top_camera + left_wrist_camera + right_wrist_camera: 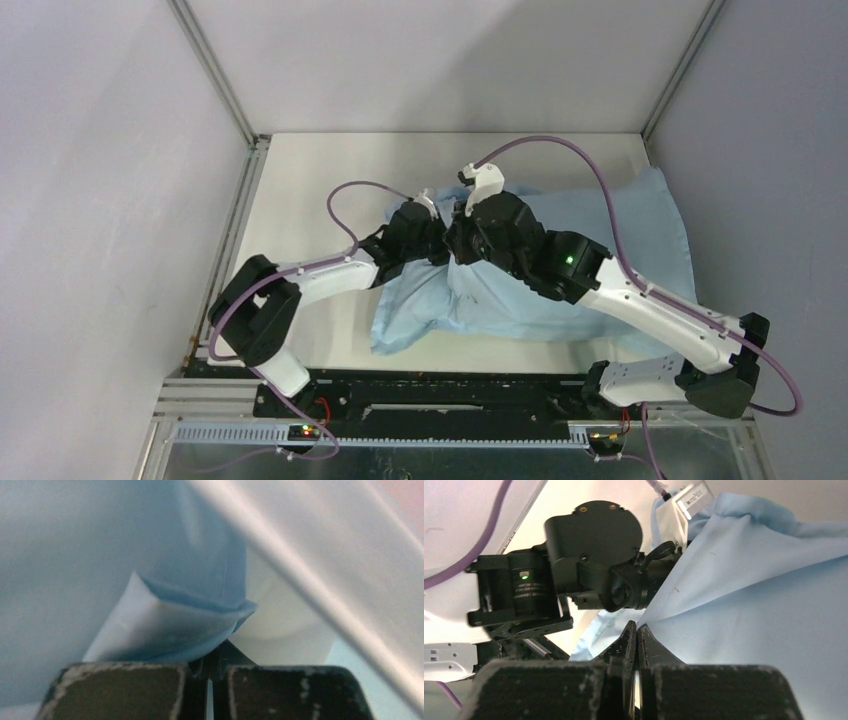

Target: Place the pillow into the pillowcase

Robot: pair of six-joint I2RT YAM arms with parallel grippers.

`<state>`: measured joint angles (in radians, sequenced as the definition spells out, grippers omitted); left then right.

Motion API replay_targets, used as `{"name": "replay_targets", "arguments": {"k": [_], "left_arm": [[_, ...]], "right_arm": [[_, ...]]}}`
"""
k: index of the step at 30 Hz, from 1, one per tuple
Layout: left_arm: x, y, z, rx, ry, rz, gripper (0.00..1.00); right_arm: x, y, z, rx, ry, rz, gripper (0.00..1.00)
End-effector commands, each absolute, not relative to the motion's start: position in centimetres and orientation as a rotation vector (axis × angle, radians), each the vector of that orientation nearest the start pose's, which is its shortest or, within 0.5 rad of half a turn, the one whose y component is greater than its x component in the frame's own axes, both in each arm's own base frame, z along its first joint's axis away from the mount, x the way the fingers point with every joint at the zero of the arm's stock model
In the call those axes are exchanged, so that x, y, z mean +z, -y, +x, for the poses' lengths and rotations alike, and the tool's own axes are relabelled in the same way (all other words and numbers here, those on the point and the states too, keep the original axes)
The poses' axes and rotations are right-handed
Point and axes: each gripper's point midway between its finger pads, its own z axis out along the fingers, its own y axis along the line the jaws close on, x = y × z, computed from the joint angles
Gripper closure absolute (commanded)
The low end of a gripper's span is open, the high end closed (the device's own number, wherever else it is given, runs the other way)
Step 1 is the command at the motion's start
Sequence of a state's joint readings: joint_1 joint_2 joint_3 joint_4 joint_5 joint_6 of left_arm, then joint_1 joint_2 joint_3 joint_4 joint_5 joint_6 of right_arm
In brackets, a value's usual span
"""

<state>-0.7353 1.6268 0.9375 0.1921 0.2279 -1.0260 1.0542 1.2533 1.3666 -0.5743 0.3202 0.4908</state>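
The left pincer (212, 656) is pressed together on a folded blue edge of the pillowcase (170, 625), which bunches right at its tips. The right pincer (637, 630) pinches a taut ridge of the same cloth rising from its tips. Seen from above, both meet at frame centre. The pillowcase spreads from there across the desk (320, 170), bulging toward the upper right.

Plain light blue pillowcase (610, 250), black tool (636, 635).
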Motion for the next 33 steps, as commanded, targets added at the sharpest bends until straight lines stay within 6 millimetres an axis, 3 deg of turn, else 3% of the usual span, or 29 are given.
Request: {"name": "replay_targets", "arguments": {"k": [1,7,10,13,18,23,28,33], "left_arm": [[11.3,33.7,29.8,-1.055,-2.308,-0.307,0.99],[14.9,33.0,26.2,-1.107,-2.239,-0.176,0.59],[16.4,32.2,24.8,-1.135,-2.204,-0.152,0.51],[17.9,30.7,24.1,-1.124,-2.160,-0.156,0.50],[18.1,27.4,23.2,-1.011,-2.142,-0.184,0.53],[17.6,25.0,22.3,-0.934,-2.133,-0.178,0.67],[14.2,25.0,21.2,-0.931,-2.184,-0.176,0.87],[11.3,25.8,18.7,-0.936,-2.258,-0.170,0.97]], "right_arm": [[31.7,-32.5,22.1,0.754,-2.021,-0.348,1.00],[30.8,-31.0,23.1,0.735,-2.041,-0.311,1.00],[30.7,-30.7,23.1,0.738,-2.046,-0.313,1.00],[30.6,-30.6,23.0,0.735,-2.051,-0.314,1.00],[30.0,-30.2,22.8,0.717,-2.065,-0.329,1.00],[28.9,-30.6,22.6,0.713,-2.096,-0.367,1.00],[28.2,-32.8,22.6,0.771,-2.109,-0.414,1.00],[25.3,-35.1,24.2,0.726,-2.169,-0.443,1.00]]}}
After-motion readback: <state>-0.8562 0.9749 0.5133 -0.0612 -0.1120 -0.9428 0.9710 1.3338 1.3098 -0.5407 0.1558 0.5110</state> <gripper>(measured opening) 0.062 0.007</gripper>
